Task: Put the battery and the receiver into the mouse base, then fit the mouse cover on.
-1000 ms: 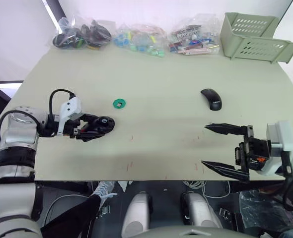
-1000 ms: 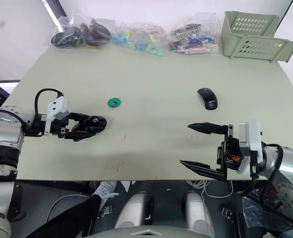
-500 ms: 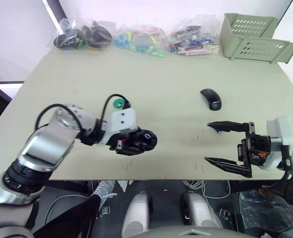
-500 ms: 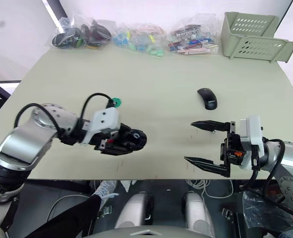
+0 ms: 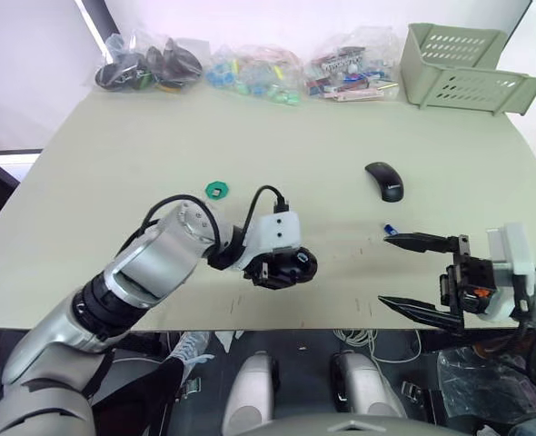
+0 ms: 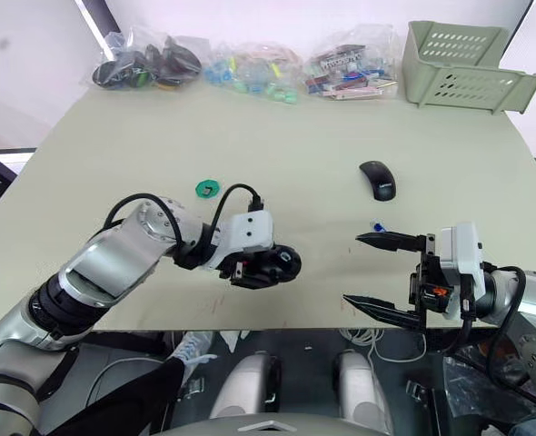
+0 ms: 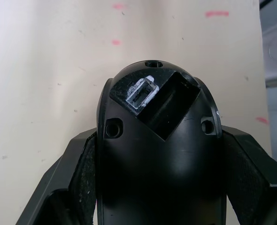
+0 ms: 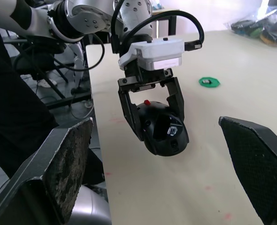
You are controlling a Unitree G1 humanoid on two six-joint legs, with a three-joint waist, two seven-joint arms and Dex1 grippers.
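Near the front middle of the pale surface point(image 5: 304, 154), we see the left gripper point(image 5: 291, 269) with its 2 fingers pinching the mouse base point(image 5: 294, 267) from either side. From the left wrist view, the mouse base point(image 7: 159, 154) shows its open inner compartment and a small pale-rimmed slot beside it. From the right wrist view, a small red part shows on the base near the gripper body.

Over on the right side near the front edge, the right gripper point(image 5: 421, 278) has its 2 fingers spread wide apart, with nothing between them. Just beside the tip of its farther finger lies the battery point(image 5: 389, 229), a small blue piece on the surface.

Behind the battery, toward the middle right, the mouse cover point(image 5: 385, 180) rests dome-up. A green disc point(image 5: 217, 190) lies behind the left gripper, well apart from it. Along the far edge we see several plastic bags point(image 5: 250, 68) of small parts, and a pale green basket point(image 5: 468, 66) in the far right corner.
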